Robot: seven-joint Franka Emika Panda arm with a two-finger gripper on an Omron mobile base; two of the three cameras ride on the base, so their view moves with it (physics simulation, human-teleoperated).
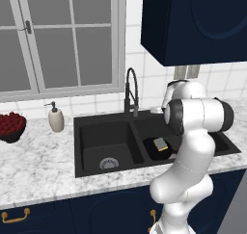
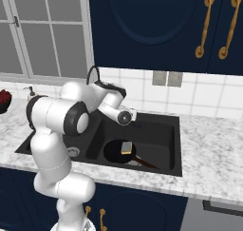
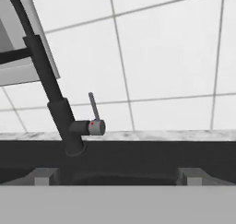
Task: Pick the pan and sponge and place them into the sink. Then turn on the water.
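One bowl (image 1: pixel 10 132) sits on the far left of the marble counter (image 1: pixel 38 165) and holds a heap of dark red fruit (image 1: pixel 10 122); the pieces are too small to count. Just to its right stands one beige soap dispenser (image 1: pixel 56 118), upright, near the wall under the window (image 1: pixel 58 40).

One black sink (image 1: pixel 96 168) is set into the counter, with two basins. The left basin holds nothing but its round silver drain (image 1: pixel 109 163). One black gooseneck faucet (image 1: pixel 131 91) rises at the far rim, between the basins; in the hand view it leans across the frame, and its single grey lever (image 3: pixel 94 109) stands upright beside the faucet body.

The right basin holds two items. One black pan (image 2: pixel 118 151) lies on the basin floor, its handle (image 2: pixel 142 162) pointing to the near right. One sponge (image 2: pixel 126 148), grey-green over yellow, rests inside the pan at its far side.

One gripper (image 2: pixel 133 115) is held above the sink, near the far rim of the right basin and level with the faucet base. Its two fingertips (image 3: pixel 45 178) stand wide apart, fully spread, with nothing between them. It is apart from the lever, not touching it.

Two gold handles (image 2: pixel 205 25) are mounted on the dark blue upper cabinet (image 2: pixel 152 30) at the right
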